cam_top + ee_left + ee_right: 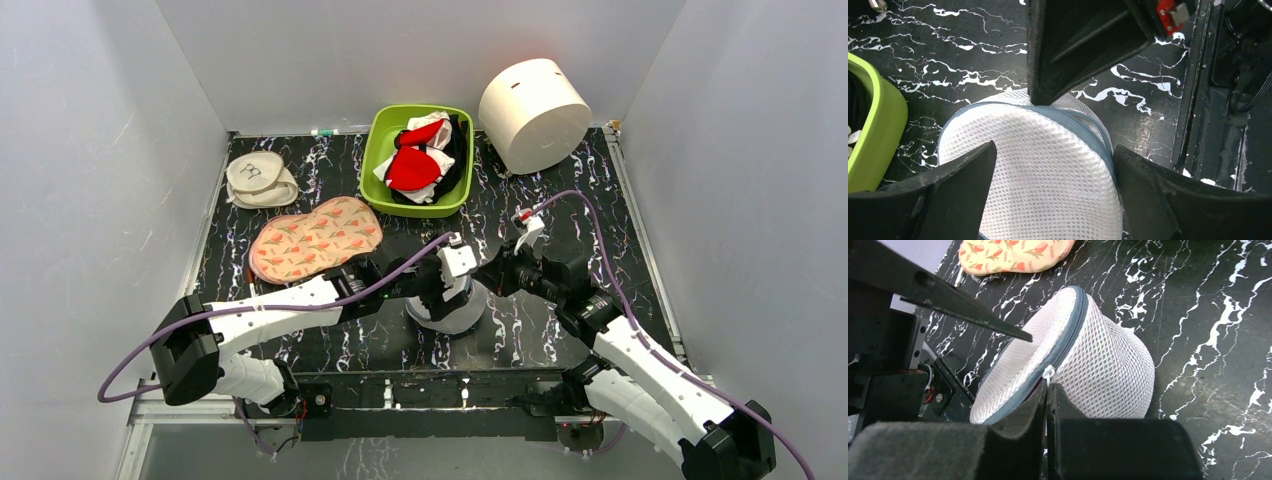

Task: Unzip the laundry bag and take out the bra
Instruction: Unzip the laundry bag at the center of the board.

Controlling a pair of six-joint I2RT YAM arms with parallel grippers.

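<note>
Right gripper tight on laundry bag zip pull, left gripper wide

- No words, numbers or brand names can be read in any of the views.
- The small cream pouch at the far left of the desk has a dark squiggle on its top. It is too small to tell if it is letters.
- The big white drum has short dark marks. They cannot be read.
</note>
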